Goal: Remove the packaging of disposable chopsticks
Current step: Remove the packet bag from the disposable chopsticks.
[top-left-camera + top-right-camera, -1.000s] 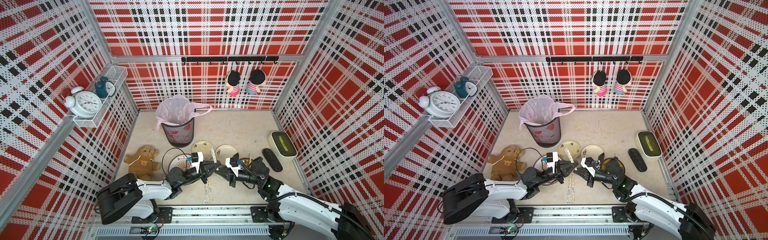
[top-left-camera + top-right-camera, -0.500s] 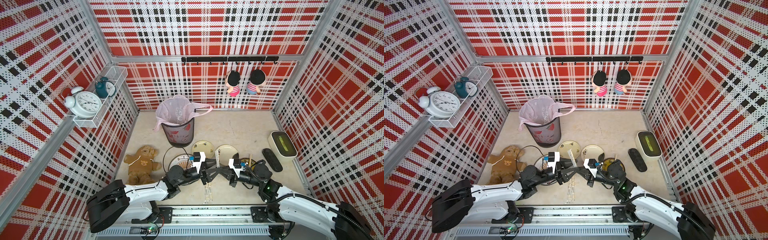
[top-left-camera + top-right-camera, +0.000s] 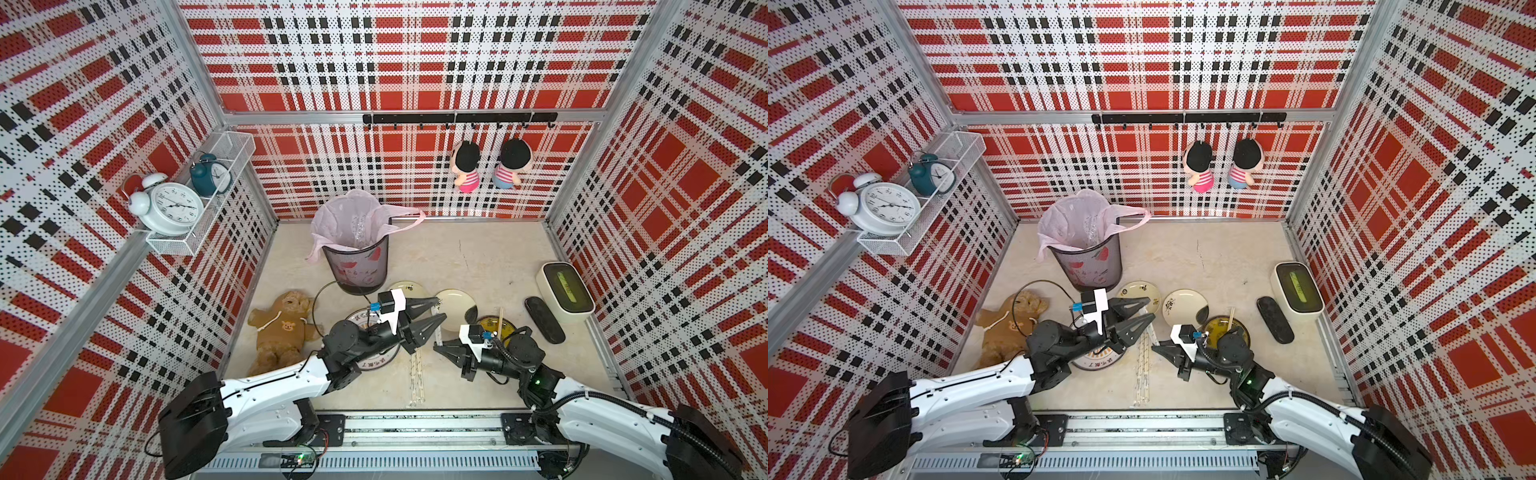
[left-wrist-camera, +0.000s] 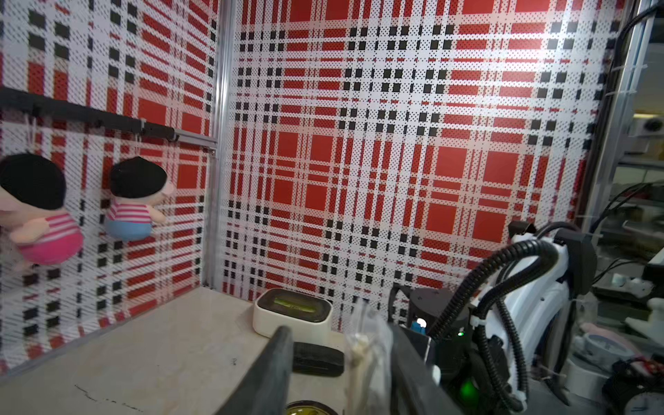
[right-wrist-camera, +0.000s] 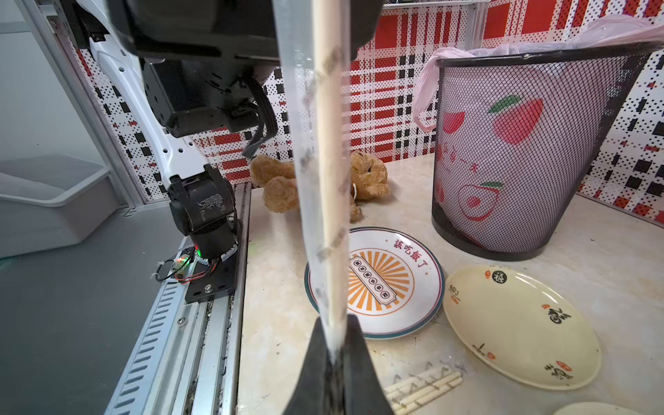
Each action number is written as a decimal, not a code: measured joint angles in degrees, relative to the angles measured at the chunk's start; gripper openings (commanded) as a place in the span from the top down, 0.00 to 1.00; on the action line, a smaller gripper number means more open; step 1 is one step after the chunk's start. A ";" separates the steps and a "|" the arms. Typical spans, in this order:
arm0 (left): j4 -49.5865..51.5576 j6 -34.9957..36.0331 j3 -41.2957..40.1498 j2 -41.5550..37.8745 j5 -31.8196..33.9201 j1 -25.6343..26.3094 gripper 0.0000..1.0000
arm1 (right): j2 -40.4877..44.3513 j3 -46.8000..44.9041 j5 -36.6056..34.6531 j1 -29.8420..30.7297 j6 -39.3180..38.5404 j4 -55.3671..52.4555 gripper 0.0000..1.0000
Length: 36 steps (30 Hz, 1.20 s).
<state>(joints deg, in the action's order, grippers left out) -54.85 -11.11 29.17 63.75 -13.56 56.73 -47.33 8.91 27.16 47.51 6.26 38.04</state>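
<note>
A pair of disposable chopsticks (image 5: pixel 328 143) sits inside its clear packaging (image 5: pixel 305 143), held up off the table between my two grippers. My right gripper (image 5: pixel 332 354) is shut on the near end of the sleeve; in both top views it (image 3: pixel 436 348) (image 3: pixel 1154 348) points left, above the table's front middle. My left gripper (image 4: pixel 341 332) straddles the sleeve's other, crinkled end (image 4: pixel 370 341). Its jaws stand apart, and the sleeve lies against one finger with a gap to the other. From above, this gripper (image 3: pixel 438 311) sits just beyond the right one.
More wrapped chopsticks (image 3: pixel 417 374) (image 5: pixel 424 390) lie on the table in front. A mesh bin with a pink liner (image 3: pixel 357 266) stands behind. Several plates (image 3: pixel 455 301), a teddy bear (image 3: pixel 282 328), a black remote (image 3: pixel 544 320) and a white box (image 3: pixel 565 291) surround the grippers. One bare chopstick (image 3: pixel 500 320) rests on a dark plate.
My left gripper let go, opened wide, moved toward the sleeve's far end, and its jaws have since narrowed. The right gripper kept its hold and drew back slightly.
</note>
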 measured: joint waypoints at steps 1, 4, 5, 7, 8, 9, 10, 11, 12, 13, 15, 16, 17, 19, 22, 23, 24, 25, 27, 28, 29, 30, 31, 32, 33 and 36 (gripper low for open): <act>0.13 0.09 0.33 0.52 -0.22 0.02 0.89 | 0.37 -0.02 -0.13 0.00 0.31 -0.20 1.00; 0.09 0.11 0.50 1.36 -0.66 0.59 0.88 | 1.38 -0.44 -0.20 -0.11 0.68 -0.94 1.00; 0.09 0.11 0.48 1.49 -0.70 0.68 0.88 | 1.81 -0.61 -0.15 -0.11 0.85 -1.22 1.00; -0.11 0.02 0.48 1.53 -0.68 0.87 0.90 | 2.49 -0.66 0.04 -0.11 1.14 -1.57 1.00; -0.37 -0.11 0.48 1.53 -0.70 0.94 0.90 | 2.75 -0.66 0.15 -0.11 1.31 -1.66 1.00; -0.57 -0.17 0.48 1.53 -0.70 1.09 0.91 | 3.02 -0.66 0.28 -0.11 1.40 -1.75 1.00; -0.83 -0.26 0.48 1.55 -0.68 1.27 0.95 | 3.30 -0.66 0.50 -0.11 1.46 -1.81 1.00; -1.16 -0.37 0.48 1.62 -0.70 1.40 0.97 | 3.48 -0.63 0.63 -0.11 1.55 -1.84 1.00; -1.40 -0.61 0.44 1.68 -0.59 1.53 0.97 | 3.61 -0.61 0.70 -0.11 1.60 -1.97 1.00; -1.57 -0.72 0.42 1.79 -0.46 1.62 0.97 | 3.78 -0.55 0.87 -0.11 1.62 -2.27 1.00; -2.14 -0.85 0.15 2.03 -0.13 1.75 0.97 | 3.85 -0.37 0.94 -0.11 1.66 -2.86 1.00; -2.47 -1.01 -0.07 2.14 0.00 1.84 0.96 | 3.85 -0.26 0.94 -0.11 1.68 -3.26 1.00; -2.80 -1.09 -0.33 2.23 0.07 1.86 0.95 | 3.85 -0.11 0.94 -0.11 1.66 -3.80 1.00; -3.52 -1.31 -1.03 2.34 0.17 1.86 0.94 | 3.63 0.15 0.96 -0.11 1.62 -4.74 1.00; -4.90 -1.49 -1.92 2.60 0.68 1.84 0.94 | 2.67 1.11 1.20 -0.11 1.42 -5.99 1.00; -5.31 -1.49 -2.03 2.82 0.79 1.81 0.94 | 2.47 1.57 1.33 -0.11 1.33 -6.60 1.00; -5.70 -1.51 -2.14 3.08 0.81 1.81 0.94 | 2.29 1.90 1.44 -0.11 1.29 -6.97 1.00; -6.25 -1.51 -2.25 3.39 0.85 1.79 0.94 | 2.21 2.32 1.57 -0.11 1.25 -7.48 1.00; -7.13 -1.57 -2.36 3.82 0.96 1.79 0.94 | 2.21 2.75 1.62 -0.11 1.11 -8.26 1.00; -7.63 -1.66 -2.51 4.09 0.98 1.79 0.95 | 2.21 2.82 1.64 -0.11 1.05 -8.46 1.00; -7.85 -1.70 -2.62 4.33 0.96 1.77 0.94 | 2.21 2.84 1.68 -0.11 1.01 -8.68 1.00; -8.13 -1.84 -2.80 4.63 0.94 1.70 0.94 | 2.23 2.84 1.70 -0.11 0.92 -9.03 1.00; -8.50 -2.03 -2.99 4.96 0.70 1.51 0.94 | 2.23 2.84 1.73 -0.11 0.87 -9.35 1.00; -9.05 -2.34 -3.13 5.33 0.07 1.20 0.93 | 2.25 2.84 1.70 -0.11 0.85 -9.68 1.00; -9.73 -2.78 -3.28 5.81 -1.09 0.61 0.93 | 2.34 2.84 1.66 -0.11 0.85 -10.27 1.00; -10.88 -3.87 -3.50 6.75 -3.98 -0.52 0.92 | 2.89 2.84 1.42 -0.11 0.72 -12.33 1.00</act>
<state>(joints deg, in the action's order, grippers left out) -65.73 -14.98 25.67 70.50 -17.54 56.21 -44.45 11.75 28.58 47.40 6.98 25.71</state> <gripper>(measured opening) 0.084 0.074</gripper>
